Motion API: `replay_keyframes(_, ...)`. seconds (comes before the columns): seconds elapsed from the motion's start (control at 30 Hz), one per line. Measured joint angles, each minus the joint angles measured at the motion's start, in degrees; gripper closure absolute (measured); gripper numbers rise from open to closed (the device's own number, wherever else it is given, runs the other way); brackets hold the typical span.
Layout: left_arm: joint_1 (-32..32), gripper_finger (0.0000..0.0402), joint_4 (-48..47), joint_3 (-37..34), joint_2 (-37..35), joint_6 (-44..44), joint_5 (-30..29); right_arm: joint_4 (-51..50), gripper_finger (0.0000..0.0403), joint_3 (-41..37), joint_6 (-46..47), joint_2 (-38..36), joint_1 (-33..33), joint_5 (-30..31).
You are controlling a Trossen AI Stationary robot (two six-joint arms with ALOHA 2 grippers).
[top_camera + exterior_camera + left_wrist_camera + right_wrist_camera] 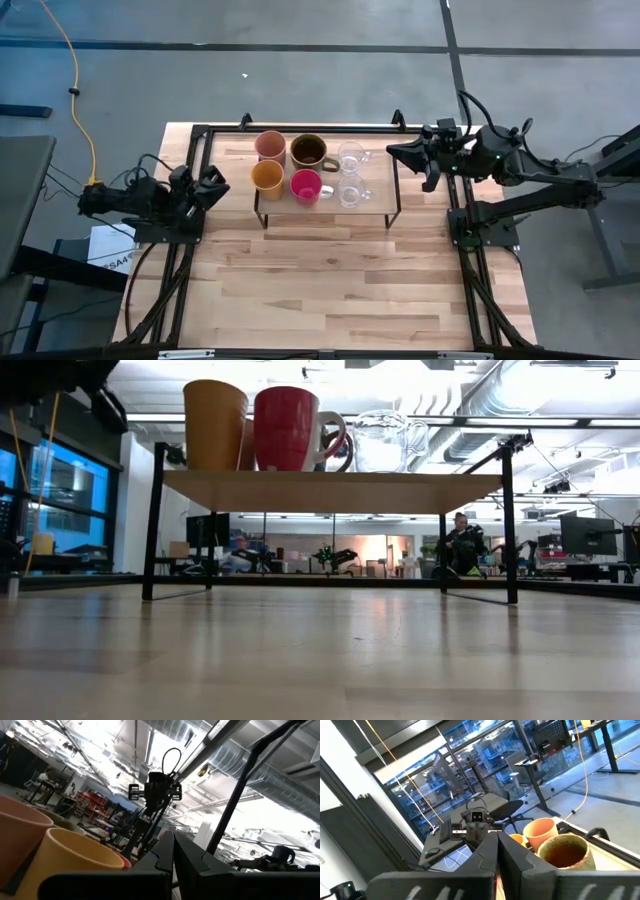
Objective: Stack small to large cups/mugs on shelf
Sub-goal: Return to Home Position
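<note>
Six cups stand upright in two rows on the shelf [375, 205], a low rack with a black frame and a light wood top. The far row holds the peach tumbler [270, 146], the brown handled mug [308, 152] and a clear glass mug [351, 157]. The near row holds the yellow-orange cup [267, 178], the red-pink cup [306, 186] and the second glass mug [351, 190]. My left gripper [213, 186] is shut and empty, left of the shelf. My right gripper [398, 152] is shut and empty, by the shelf's far right corner.
The wooden table [330, 290] stretches bare toward its near edge. Black frame rails run along the table's left and right sides. In the low view, a person sits in the room behind the table.
</note>
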Motion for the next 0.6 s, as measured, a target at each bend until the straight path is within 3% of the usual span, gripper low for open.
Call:
replay_keyframes(0.43,0.07,0.0401,-6.95,-0.1,-0.38,2.37,-1.16,-7.98,0.0403,0.0,4.53,-1.19,0.0,1.13)
replay_keyframes(0.6,4.2,0.0401,-9.74,-0.08,-0.4,2.91,-1.39,-8.84,0.0403,0.0,4.9,-2.21,-0.66,2.33)
